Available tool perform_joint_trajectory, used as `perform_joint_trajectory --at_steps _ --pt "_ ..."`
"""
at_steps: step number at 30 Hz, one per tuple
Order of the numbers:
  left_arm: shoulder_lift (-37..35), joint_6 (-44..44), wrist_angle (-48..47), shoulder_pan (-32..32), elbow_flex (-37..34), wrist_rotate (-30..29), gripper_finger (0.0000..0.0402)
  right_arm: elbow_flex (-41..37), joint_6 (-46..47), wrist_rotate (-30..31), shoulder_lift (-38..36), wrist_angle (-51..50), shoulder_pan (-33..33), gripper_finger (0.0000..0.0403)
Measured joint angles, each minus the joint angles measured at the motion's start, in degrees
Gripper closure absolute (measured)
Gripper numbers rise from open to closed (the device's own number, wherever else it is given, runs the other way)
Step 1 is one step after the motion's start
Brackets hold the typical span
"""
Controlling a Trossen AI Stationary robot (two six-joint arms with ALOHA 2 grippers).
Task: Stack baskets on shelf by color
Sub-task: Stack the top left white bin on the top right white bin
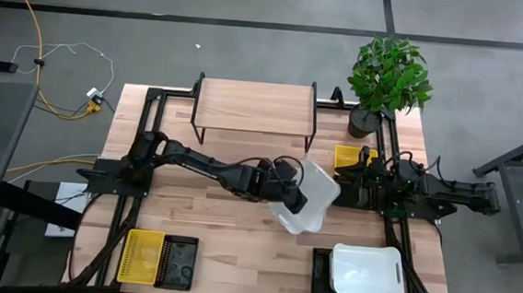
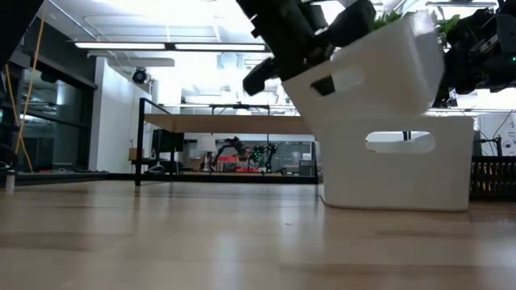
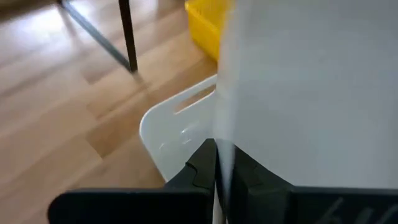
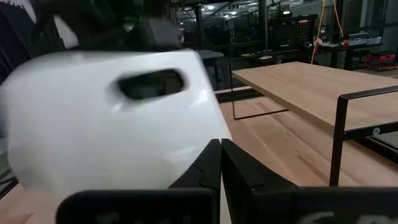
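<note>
My left gripper point(image 1: 287, 196) is over the table's middle, shut on a white basket point(image 1: 318, 192) that hangs tilted in the air point(image 2: 379, 64). A second white basket point(image 2: 395, 169) stands on its base on the table right below it, handle slot showing point(image 3: 174, 130). The shelf point(image 1: 255, 106), a light wood top on black legs, stands at the far edge with nothing on it. My right gripper point(image 1: 359, 176) waits shut at the table's right side, its fingertips point(image 4: 221, 168) close to the held basket's end wall point(image 4: 112, 130). My left gripper pinches the held basket's wall at its rim point(image 3: 219, 134), one finger point(image 3: 199, 168) on each face of the wall. It comes from the table's left, slanting down. The basket is lifted clear and tilted. My right gripper: whether it touches the basket, I cannot tell.
A yellow basket point(image 1: 348, 157) sits by the right arm. A third white basket point(image 1: 368, 269) lies on top of black and yellow ones at the near right. A yellow point(image 1: 140, 253) and a black basket point(image 1: 180, 261) stand near left. A potted plant point(image 1: 388, 72) stands at the far right corner.
</note>
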Motion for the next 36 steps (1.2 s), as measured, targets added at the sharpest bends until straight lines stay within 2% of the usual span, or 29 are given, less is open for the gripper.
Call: perform_joint_trajectory --at_steps 9,16,27,36 --pt "2.0 -1.1 0.3 -0.3 0.0 -0.1 0.0397 0.0 0.0 0.0 0.0 0.0 0.0 0.0402" --pt "2.0 0.9 0.4 -0.3 0.0 0.5 0.0374 0.0 0.0 0.0 0.0 0.0 0.0 0.0402" --pt "1.6 5.6 0.6 -0.3 0.0 5.3 0.0302 0.0 0.0 0.0 0.0 0.0 0.0 0.0402" --pt "-0.7 11.6 -1.7 -0.1 2.6 5.2 0.0236 0.0 0.0 0.0 0.0 0.0 0.0 0.0402"
